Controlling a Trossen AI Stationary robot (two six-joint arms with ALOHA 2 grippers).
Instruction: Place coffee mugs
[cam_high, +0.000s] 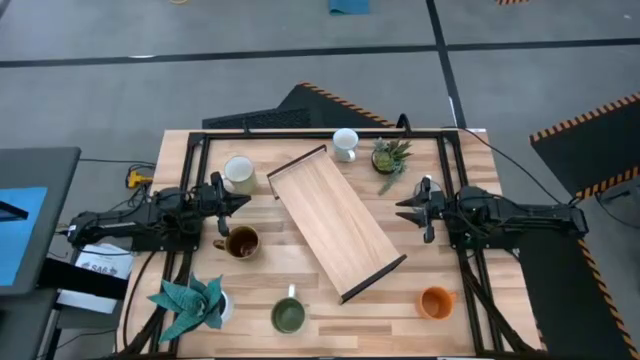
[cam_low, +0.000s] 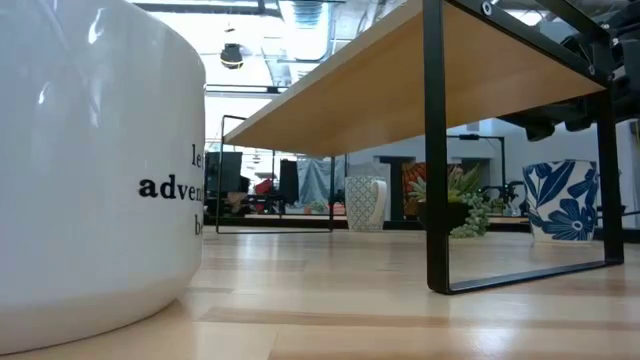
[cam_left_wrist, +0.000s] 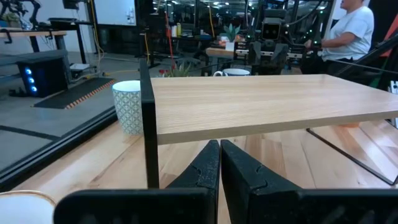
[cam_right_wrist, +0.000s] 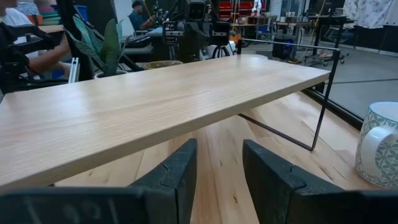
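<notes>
In the high view five mugs stand upright on the table: cream, pale patterned, dark brown, green and orange. A white vessel with black lettering fills the low view's left. My left gripper hovers between the cream and brown mugs, shut and empty. It points at the wooden shelf, as the left wrist view shows. My right gripper is open and empty at the shelf's right side, fingers apart in its wrist view. The patterned mug stands off to one side.
The wooden shelf on thin black legs lies diagonally across the table's middle. A spiky green plant pot stands by the patterned mug, and a teal paper plant sits at the near left. A blue-flowered vessel shows at the low view's right. A person sits beyond the table.
</notes>
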